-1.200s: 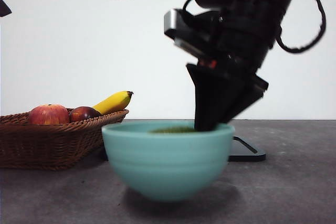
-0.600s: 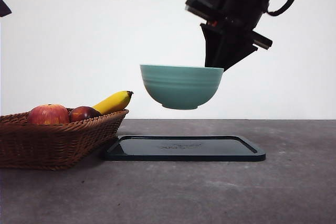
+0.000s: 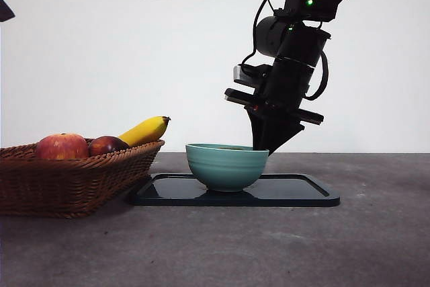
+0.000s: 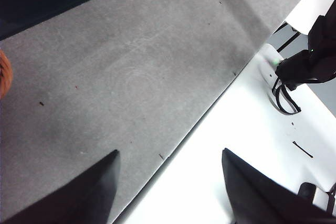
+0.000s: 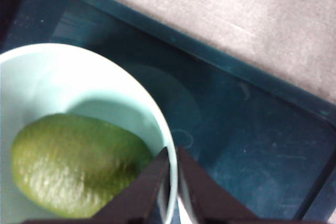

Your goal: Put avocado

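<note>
One avocado (image 5: 79, 163) is seen lying inside the teal bowl (image 3: 226, 165), which is set on the dark tray (image 3: 295, 191) on the grey table (image 3: 336, 247). The bowl's rim is pinched between the narrowly set jaws of the right gripper (image 3: 263, 147), at the side away from the wicker basket (image 3: 67, 179). A red-yellow apple (image 3: 62, 146), a dark red apple (image 3: 107, 145) and a banana (image 3: 144, 130) are held in that basket, beside the tray. The left gripper (image 4: 168, 182) is positioned over the table's edge, well apart from the bowl, jaws spread wide and nothing gripped.
</note>
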You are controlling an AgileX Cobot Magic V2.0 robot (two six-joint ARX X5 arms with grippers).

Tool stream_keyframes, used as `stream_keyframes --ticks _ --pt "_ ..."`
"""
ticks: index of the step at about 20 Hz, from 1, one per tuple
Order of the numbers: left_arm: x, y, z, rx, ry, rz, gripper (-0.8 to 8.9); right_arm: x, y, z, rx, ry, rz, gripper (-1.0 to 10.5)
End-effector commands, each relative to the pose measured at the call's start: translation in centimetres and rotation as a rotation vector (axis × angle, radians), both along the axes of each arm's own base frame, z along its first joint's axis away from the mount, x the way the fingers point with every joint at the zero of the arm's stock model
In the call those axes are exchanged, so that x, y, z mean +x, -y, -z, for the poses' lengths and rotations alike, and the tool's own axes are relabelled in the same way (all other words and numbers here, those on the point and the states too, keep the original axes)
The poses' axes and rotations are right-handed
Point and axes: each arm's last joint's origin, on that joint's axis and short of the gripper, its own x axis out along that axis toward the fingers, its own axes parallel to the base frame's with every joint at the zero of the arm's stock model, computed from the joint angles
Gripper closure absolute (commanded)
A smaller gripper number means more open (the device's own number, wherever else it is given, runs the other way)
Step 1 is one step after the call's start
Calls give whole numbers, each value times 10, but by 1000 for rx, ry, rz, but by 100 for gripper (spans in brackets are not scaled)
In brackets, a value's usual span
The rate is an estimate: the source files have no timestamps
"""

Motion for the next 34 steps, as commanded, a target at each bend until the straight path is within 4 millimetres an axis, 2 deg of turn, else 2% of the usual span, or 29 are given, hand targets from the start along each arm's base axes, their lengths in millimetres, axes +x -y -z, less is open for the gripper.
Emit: stream_keyframes --ticks 1,4,6,7,9,11,13,16,18,20,23,27,31,34 --pt "0 1 -3 -8 11 17 503 5 -4 1 -1 18 -12 934" --pt "0 1 -3 -7 11 17 503 4 -4 1 -4 6 -14 917" --pt "0 1 -3 -7 11 17 503 3 -3 -5 2 19 -8 804" --pt "0 1 -3 -7 10 17 503 2 -3 -12 7 34 -4 794" --pt "0 1 -3 -7 10 17 503 -5 1 -40 -5 97 7 794" --pt "0 1 -3 -7 10 17 503 -19 8 -79 19 157 10 794" --pt "0 1 -3 -8 12 17 503 -47 20 -123 29 215 -10 794" --pt "0 1 -3 -8 13 17 503 -103 38 -179 60 287 -27 794" --pt "0 1 -3 -8 13 17 503 -135 48 -201 82 337 -37 794" --pt "0 1 -3 -9 13 17 503 -163 58 -212 85 376 -41 794" --pt "0 1 -3 -8 13 17 503 -203 73 -211 109 408 -65 794" --pt "0 1 -3 -9 13 17 503 -250 88 -182 131 411 -107 790" --pt "0 1 -3 -9 13 17 503 -283 93 -145 247 365 -208 785" --pt "0 1 -3 -9 13 17 503 -296 93 -123 300 343 -240 785"
